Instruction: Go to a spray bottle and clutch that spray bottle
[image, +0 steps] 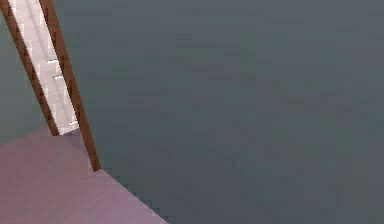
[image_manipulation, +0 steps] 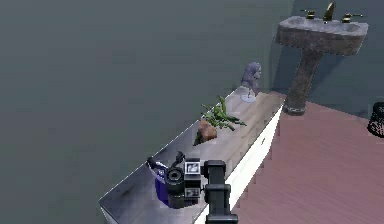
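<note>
Blue, white-topped blob (image_manipulation: 157, 176) on the counter (image_manipulation: 245, 125) at the gripper (image_manipulation: 166, 170); whether it holds anything, cannot tell.

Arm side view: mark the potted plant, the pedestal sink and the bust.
potted plant (image_manipulation: 207, 130), arm side view, on its brown pot.
pedestal sink (image_manipulation: 322, 36), arm side view, on the basin's front.
bust (image_manipulation: 250, 76), arm side view, on its middle.

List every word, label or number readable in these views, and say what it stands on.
No text can be read.
White squares: black marks only, no letters.
Blue thing beside them: any print is too small to read.
</note>
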